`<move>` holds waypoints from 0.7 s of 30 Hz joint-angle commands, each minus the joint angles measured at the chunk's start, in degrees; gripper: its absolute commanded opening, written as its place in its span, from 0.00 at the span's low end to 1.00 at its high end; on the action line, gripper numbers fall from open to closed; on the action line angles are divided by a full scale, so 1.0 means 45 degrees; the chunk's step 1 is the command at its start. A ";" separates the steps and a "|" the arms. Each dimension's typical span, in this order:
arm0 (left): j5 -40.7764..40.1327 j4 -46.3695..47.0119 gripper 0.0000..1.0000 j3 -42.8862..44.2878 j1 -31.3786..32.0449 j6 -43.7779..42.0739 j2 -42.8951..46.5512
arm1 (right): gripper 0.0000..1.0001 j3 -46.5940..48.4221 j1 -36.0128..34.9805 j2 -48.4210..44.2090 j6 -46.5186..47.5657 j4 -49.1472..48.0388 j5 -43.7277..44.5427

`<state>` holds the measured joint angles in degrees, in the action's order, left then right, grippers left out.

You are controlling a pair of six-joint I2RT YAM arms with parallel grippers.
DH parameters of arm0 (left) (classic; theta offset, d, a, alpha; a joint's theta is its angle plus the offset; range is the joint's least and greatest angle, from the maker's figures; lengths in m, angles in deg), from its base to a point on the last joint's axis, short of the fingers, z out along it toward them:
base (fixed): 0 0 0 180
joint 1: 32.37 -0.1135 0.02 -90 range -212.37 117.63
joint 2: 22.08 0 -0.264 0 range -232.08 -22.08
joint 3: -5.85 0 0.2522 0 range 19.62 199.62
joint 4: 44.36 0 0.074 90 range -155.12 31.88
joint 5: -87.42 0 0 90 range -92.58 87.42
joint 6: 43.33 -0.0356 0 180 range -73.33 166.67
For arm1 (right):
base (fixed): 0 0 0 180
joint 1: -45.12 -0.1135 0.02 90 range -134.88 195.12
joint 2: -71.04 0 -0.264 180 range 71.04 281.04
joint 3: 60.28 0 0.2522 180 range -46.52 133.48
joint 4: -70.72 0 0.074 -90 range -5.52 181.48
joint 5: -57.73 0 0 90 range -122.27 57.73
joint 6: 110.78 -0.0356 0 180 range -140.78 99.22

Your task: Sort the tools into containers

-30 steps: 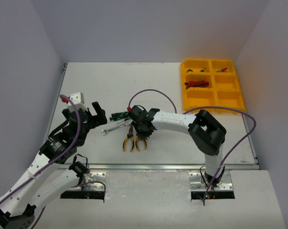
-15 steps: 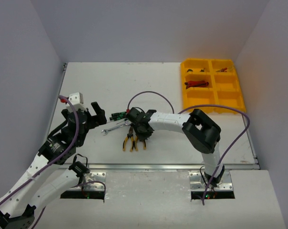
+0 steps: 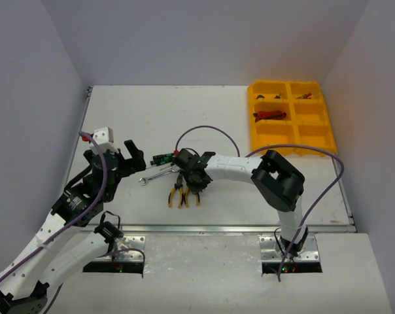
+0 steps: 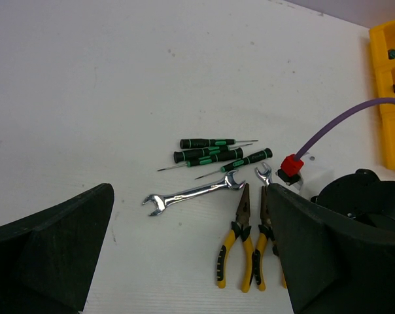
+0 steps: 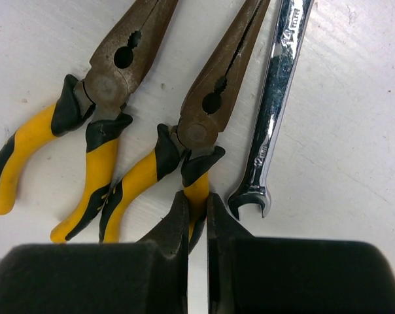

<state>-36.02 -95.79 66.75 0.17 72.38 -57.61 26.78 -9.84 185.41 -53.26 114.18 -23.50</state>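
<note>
Two yellow-handled pliers lie side by side on the white table, one (image 3: 176, 195) free and one (image 5: 207, 111) under my right gripper. My right gripper (image 5: 197, 201) is shut on one yellow handle of that right-hand pliers, down at the table (image 3: 193, 182). The free pliers (image 5: 103, 91) lie just left of it. A silver wrench (image 5: 276, 98) lies just right of it. A second wrench (image 4: 194, 193) and several green screwdrivers (image 4: 210, 154) lie to the left. My left gripper (image 3: 131, 159) is open and empty, its fingers (image 4: 47, 248) wide apart above the table. The yellow tray (image 3: 290, 136) stands far right.
In the tray, red-and-black cutters (image 3: 269, 116) lie in the middle-left compartment, and small tools lie in the two far compartments. A purple cable (image 3: 207, 129) arcs over the table behind my right arm. The table's metal front edge (image 3: 217, 229) runs close by the pliers.
My right gripper has moved slightly down and settled on the pliers' handle. The left arm has barely moved. The tools lie as before.
</note>
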 commanded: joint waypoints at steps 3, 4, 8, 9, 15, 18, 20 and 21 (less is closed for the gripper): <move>0.0048 0.0442 1.00 0.0073 -0.0140 -0.0133 0.0189 | 0.00 -0.0543 -0.0050 -0.1967 0.0394 -0.0065 0.0595; 0.0048 0.0442 1.00 0.0073 -0.0140 -0.0143 0.0209 | 0.00 -0.0583 0.0000 -0.2222 0.0425 -0.0085 0.0656; 0.0048 0.0442 1.00 0.0071 -0.0140 -0.0128 0.0278 | 0.00 -0.0834 0.0485 -0.3486 0.0557 -0.0076 0.1094; 0.0048 0.0442 1.00 0.0073 -0.0140 -0.0128 0.0278 | 0.00 -0.0887 0.0627 -0.3666 0.0574 -0.0076 0.1097; 0.0102 0.0442 1.00 0.0053 -0.0147 -0.0148 0.0448 | 0.00 -0.1226 0.3760 -0.5439 0.1149 -0.0003 0.0968; 0.0167 0.0461 1.00 0.0071 -0.0140 -0.0167 0.0535 | 0.00 -0.0787 0.7144 -0.5701 0.1237 0.0139 0.0639; 0.0196 0.0472 1.00 0.0065 -0.0140 -0.0179 0.0647 | 0.00 -0.0067 0.8854 -0.5264 0.1065 0.0147 0.0557; 0.0214 0.0485 1.00 0.0068 -0.0140 -0.0187 0.0696 | 0.00 0.0486 0.9749 -0.4941 0.0933 0.0144 0.0584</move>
<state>-35.82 -95.71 66.75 0.17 72.36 -55.59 22.28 20.39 161.99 -48.80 114.92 -22.35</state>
